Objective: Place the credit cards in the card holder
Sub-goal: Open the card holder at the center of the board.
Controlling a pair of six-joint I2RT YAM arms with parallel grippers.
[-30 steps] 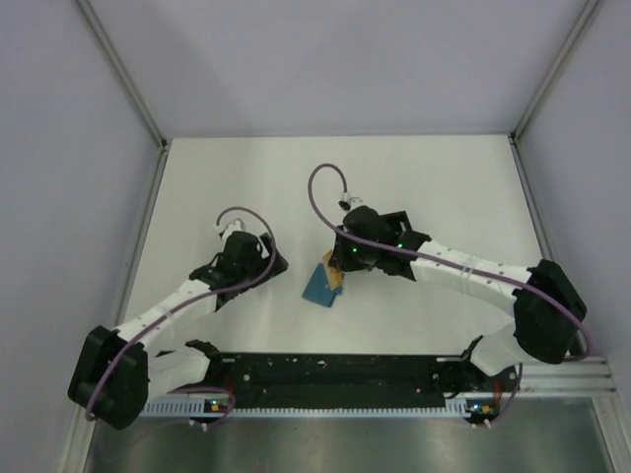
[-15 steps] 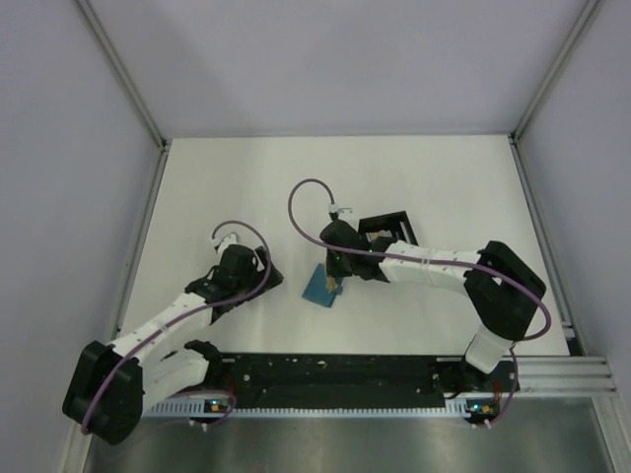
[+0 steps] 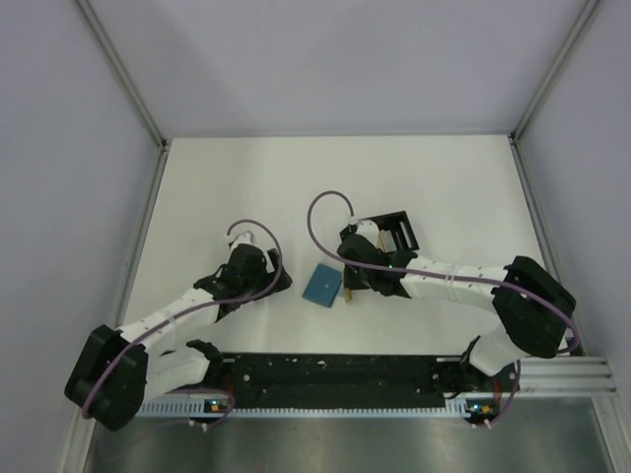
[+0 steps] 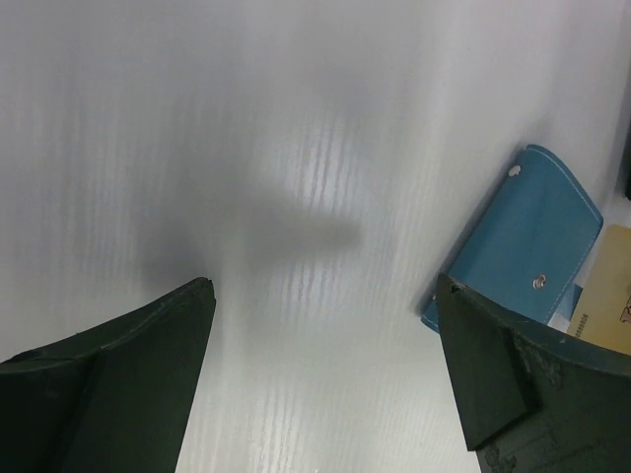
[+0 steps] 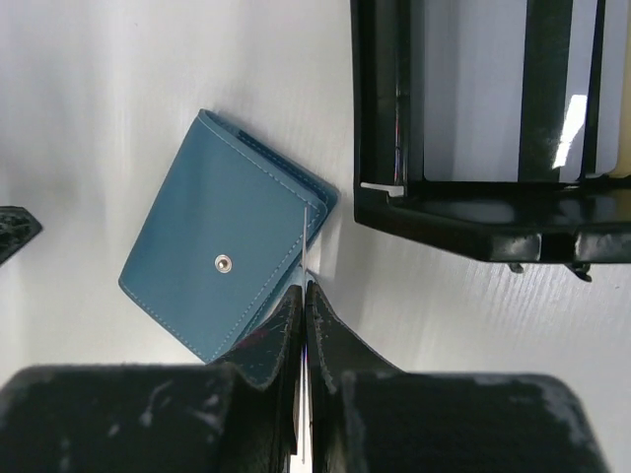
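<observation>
Black tray [image 5: 463,212] holds cards [image 5: 473,89] (whitish); right end effector [image 5: 304,291] pinches yellowish card [image 4: 606,276], left end effector [image 4: 323,288] wide.

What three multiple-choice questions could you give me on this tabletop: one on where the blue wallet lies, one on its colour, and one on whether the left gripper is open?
1. Where is the wallet?
A) flat on the table, beside the black tray
B) inside the tray
C) leaning against the back wall

2. What colour is the wallet?
A) red
B) teal-blue
C) black

3. How does the left gripper stand?
A) shut on the wallet
B) shut on nothing
C) open, with nothing between its fingers

Answers:
1 A: the top view shows it on the table, left of the tray and apart from it.
2 B: both wrist views show a teal-blue cover with a metal snap.
3 C: the left wrist view shows the fingers wide apart with only bare table between them.
</observation>
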